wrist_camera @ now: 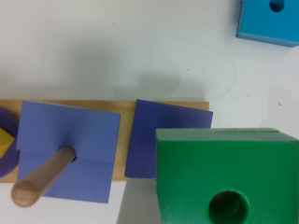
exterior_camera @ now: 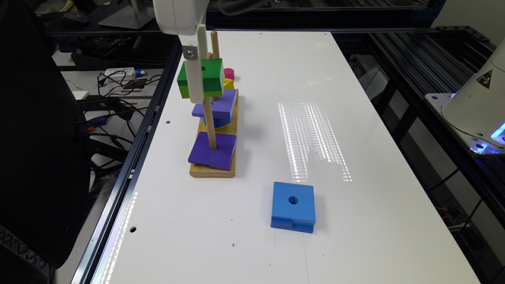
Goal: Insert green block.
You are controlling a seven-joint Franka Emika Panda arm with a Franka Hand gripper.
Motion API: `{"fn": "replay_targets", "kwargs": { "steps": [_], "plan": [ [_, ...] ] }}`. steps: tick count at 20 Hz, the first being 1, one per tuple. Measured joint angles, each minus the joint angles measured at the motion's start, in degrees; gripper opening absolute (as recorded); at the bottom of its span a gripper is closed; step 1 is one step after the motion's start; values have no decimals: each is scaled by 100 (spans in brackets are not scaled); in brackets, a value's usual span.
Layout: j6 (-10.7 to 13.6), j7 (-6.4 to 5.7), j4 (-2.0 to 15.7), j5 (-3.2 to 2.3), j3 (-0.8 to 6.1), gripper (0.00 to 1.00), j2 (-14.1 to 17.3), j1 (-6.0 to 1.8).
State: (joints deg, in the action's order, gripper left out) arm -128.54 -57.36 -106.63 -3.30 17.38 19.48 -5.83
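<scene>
Green block point(exterior_camera: 200, 77) pinched by gripper point(exterior_camera: 196, 85) above pegs, table's point(exterior_camera: 355, 236) left edge near

We see the white table point(exterior_camera: 355, 130) lying open across its middle and toward the exterior view's right, with the blue square block point(exterior_camera: 293, 207) the one obstacle there, well apart from the wooden base point(exterior_camera: 213, 171). Along the table's left side in the exterior view the base carries upright wooden pegs point(exterior_camera: 210, 126) with purple square blocks point(exterior_camera: 212, 150) threaded on them, and pink and yellow pieces point(exterior_camera: 229, 78) crowd its far end. The green block point(exterior_camera: 205, 77) hangs among the peg tops, so approach from above there is tight.
</scene>
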Motion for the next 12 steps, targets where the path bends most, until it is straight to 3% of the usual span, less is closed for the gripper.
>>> {"fn": "replay_targets", "kwargs": {
  "steps": [12],
  "plan": [
    [-76,-2,-27,-27,-2,0,87,0]
  ]
}}
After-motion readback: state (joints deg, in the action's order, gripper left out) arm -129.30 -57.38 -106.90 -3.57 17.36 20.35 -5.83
